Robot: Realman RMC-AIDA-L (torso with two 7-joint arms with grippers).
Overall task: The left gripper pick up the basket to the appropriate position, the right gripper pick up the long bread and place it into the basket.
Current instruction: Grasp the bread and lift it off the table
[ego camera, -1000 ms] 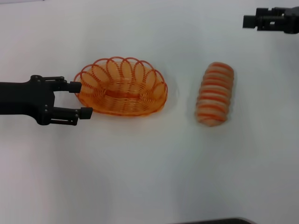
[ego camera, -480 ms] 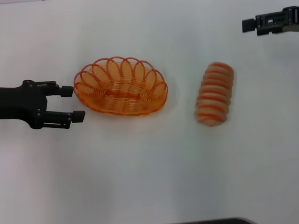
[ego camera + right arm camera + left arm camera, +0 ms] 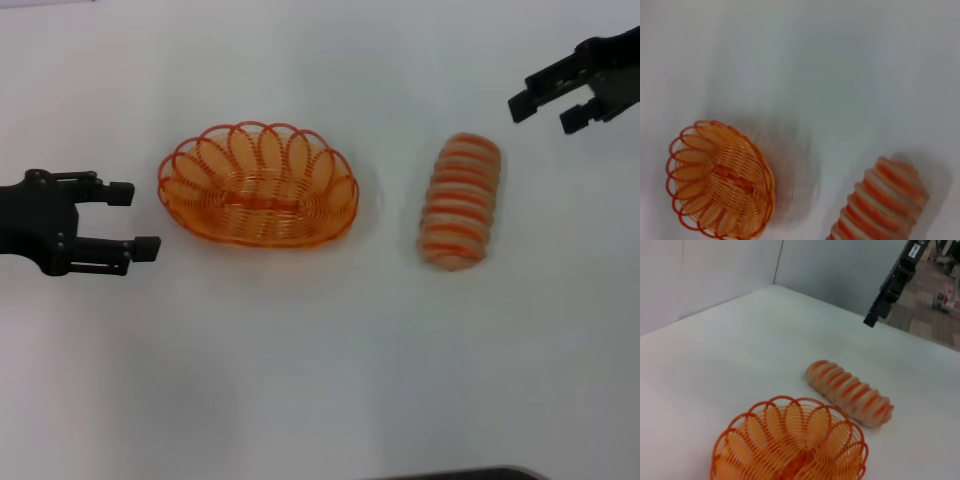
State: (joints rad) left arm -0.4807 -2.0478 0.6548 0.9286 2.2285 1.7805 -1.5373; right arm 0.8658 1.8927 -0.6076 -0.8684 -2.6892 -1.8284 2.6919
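Left gripper (image 3: 138,217) jaws apart beside basket (image 3: 258,186), bread (image 3: 459,202) apart

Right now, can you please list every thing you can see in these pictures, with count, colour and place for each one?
basket: one, orange wire, empty, on the table left of centre in the head view.
long bread: one, pale tan with orange-red stripes, lying on the table to the right of the basket, apart from it.
table: one, white, under everything.
left gripper: one, black, open, at the left, just beside the basket's left end, not touching it.
right gripper: one, black, open, at the upper right, beyond the bread's far end, holding nothing.
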